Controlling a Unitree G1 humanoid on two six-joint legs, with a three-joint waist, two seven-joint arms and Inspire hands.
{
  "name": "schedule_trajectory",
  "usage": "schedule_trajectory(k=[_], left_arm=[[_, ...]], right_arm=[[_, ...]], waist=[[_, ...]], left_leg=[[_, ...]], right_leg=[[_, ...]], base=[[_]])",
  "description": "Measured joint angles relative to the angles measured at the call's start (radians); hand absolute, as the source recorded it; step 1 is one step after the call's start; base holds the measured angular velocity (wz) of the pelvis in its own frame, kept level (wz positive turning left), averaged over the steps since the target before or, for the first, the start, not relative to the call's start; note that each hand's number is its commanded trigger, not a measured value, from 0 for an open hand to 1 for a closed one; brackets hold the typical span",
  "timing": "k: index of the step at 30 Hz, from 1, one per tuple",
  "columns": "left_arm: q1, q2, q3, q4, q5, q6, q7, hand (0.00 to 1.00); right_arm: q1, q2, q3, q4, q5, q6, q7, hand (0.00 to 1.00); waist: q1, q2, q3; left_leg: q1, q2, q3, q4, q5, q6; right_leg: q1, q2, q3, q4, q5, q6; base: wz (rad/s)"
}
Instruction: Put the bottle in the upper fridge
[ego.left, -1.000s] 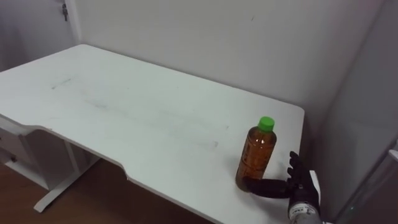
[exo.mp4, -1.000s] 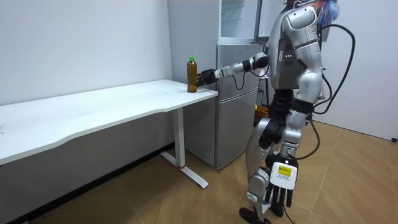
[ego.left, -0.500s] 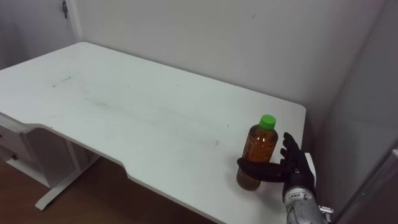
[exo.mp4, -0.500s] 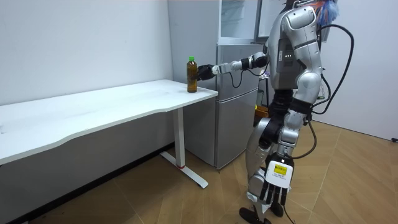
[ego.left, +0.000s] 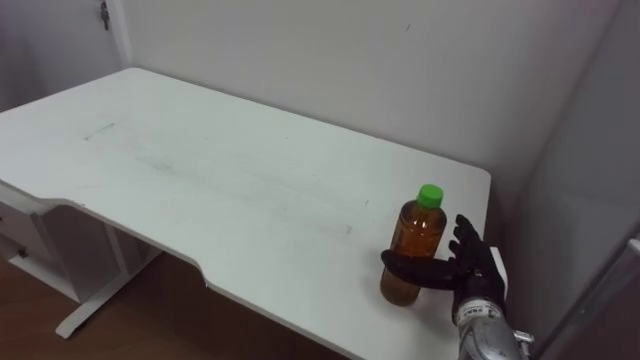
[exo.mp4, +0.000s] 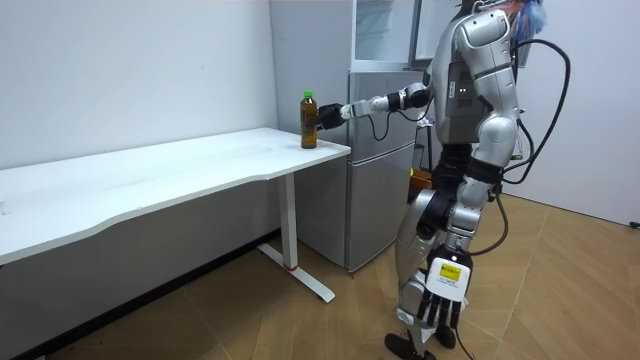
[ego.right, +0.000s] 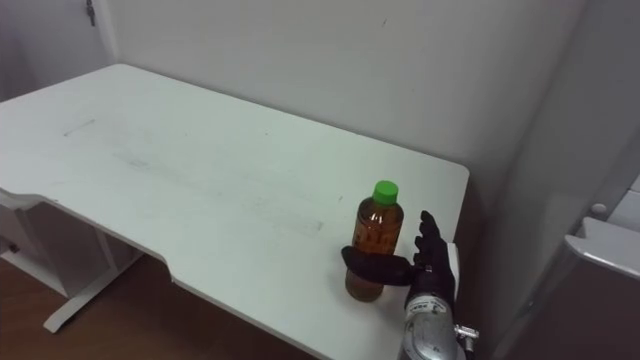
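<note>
In the left eye view your bottle (ego.left: 420, 235) is not yet lifted from the table (ego.left: 200, 180), and the right hand (ego.left: 475, 285) is spread beside it, thumb across its front, higher than a second ago; in the room view the left hand (exo.mp4: 440, 310) hangs relaxed, and the fridge (exo.mp4: 380, 200) is yet to be reached.

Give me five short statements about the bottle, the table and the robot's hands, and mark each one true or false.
1. The bottle stands upright on the table. True.
2. Its cap is red. False: it is green.
3. The right hand has its thumb across the bottle's front. True.
4. The bottle stands in the middle of the table. False: it stands near the table's right end.
5. The left hand rests on the table. False: it hangs low beside the leg.
</note>
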Motion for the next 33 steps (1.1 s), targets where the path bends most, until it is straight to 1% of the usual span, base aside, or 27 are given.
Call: schedule_trajectory(k=[6, 10, 11, 12, 16, 20, 21, 23, 33], left_arm=[[-0.001, 0.000, -0.016, 0.000, 0.000, -0.001, 0.000, 0.00], [-0.001, 0.000, -0.019, 0.000, 0.000, -0.001, 0.000, 0.00], [-0.003, 0.000, -0.019, 0.002, -0.001, -0.001, 0.000, 0.00], [-0.006, 0.000, -0.019, 0.008, -0.001, 0.000, 0.000, 0.00], [-0.014, 0.000, -0.019, 0.033, -0.001, 0.002, -0.001, 0.00], [-0.017, -0.002, -0.019, 0.038, -0.003, 0.008, -0.001, 0.00], [-0.017, -0.002, -0.019, 0.038, -0.002, 0.007, -0.001, 0.00], [-0.017, -0.002, -0.019, 0.038, -0.002, 0.007, -0.001, 0.00], [-0.019, -0.002, -0.019, 0.039, -0.002, 0.006, -0.001, 0.00]], right_arm=[[-0.003, 0.000, 0.000, 0.016, 0.002, -0.008, 0.000, 0.00], [-0.029, 0.004, 0.000, 0.066, 0.002, -0.010, -0.002, 0.00], [-0.034, 0.005, 0.000, 0.077, 0.002, -0.013, -0.001, 0.00], [-0.036, 0.008, 0.000, 0.094, 0.002, -0.020, -0.001, 0.00], [-0.036, 0.013, 0.000, 0.137, 0.002, -0.021, 0.000, 0.00], [-0.043, 0.013, -0.001, 0.141, -0.003, -0.039, -0.015, 0.00], [-0.043, 0.012, -0.001, 0.141, -0.007, -0.045, -0.019, 0.00], [-0.044, 0.012, -0.002, 0.147, -0.009, -0.053, -0.021, 0.00], [-0.046, 0.012, -0.002, 0.154, -0.054, -0.057, -0.020, 0.00]], waist=[[0.001, 0.001, 0.0010], [0.001, 0.003, 0.0023], [0.002, 0.011, 0.0079], [0.004, 0.011, 0.0077], [0.009, 0.013, 0.0091], [0.021, 0.018, 0.0114], [0.024, 0.016, 0.0101], [0.026, 0.017, 0.0103], [0.031, 0.016, 0.0092]], left_leg=[[-0.002, 0.000, 0.000, 0.000, 0.000, 0.000], [-0.002, 0.000, 0.001, 0.000, 0.000, 0.000], [-0.002, 0.000, 0.001, 0.001, 0.000, 0.000], [-0.002, 0.000, 0.001, 0.001, 0.000, 0.000], [-0.013, 0.000, -0.001, 0.004, 0.000, 0.000], [-0.031, 0.001, -0.002, 0.012, 0.000, 0.000], [-0.035, 0.001, -0.003, 0.014, 0.001, 0.000], [-0.038, 0.001, -0.004, 0.016, 0.003, 0.000], [-0.056, 0.002, -0.006, 0.017, 0.009, -0.002]], right_leg=[[0.000, 0.000, 0.001, 0.000, 0.000, 0.000], [0.000, 0.000, 0.001, 0.000, 0.000, 0.000], [0.000, 0.000, 0.001, 0.000, 0.000, 0.000], [0.000, 0.000, 0.001, 0.000, 0.000, 0.000], [-0.007, 0.000, 0.000, 0.001, 0.000, 0.000], [-0.028, -0.002, 0.001, 0.014, 0.000, 0.000], [-0.034, -0.002, 0.001, 0.015, 0.000, -0.001], [-0.037, -0.002, -0.001, 0.015, 0.001, -0.002], [-0.053, -0.001, -0.002, 0.016, 0.005, -0.008]], base=[[0.00], [0.00], [0.00], [0.00], [0.00], [0.00], [0.00], [0.00], [0.00]])
